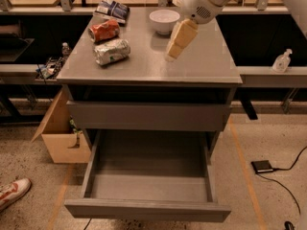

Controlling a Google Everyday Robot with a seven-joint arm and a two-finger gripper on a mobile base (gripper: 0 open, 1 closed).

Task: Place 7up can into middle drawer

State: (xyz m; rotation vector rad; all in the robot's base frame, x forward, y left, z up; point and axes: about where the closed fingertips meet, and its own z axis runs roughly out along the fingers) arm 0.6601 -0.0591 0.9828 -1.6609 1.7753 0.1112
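The 7up can (pixel 111 51), silvery-white, dented, with green markings, lies on its side on the left of the grey cabinet top (pixel 206 68). My gripper (pixel 171 55), cream-coloured, hangs from the white arm over the middle of the top. It points down and to the left, to the right of the can and apart from it. It holds nothing that I can see. The middle drawer (pixel 148 188) is pulled out wide open below, and its grey inside is bare.
An orange-red can (pixel 104 31) lies just behind the 7up can, with a snack bag (pixel 112 8) further back and a white bowl (pixel 164 20) beside the arm. A closed drawer front (pixel 144 116) sits above the open drawer. A cardboard box (pixel 60 140) and a shoe (pixel 12 191) are on the floor to the left.
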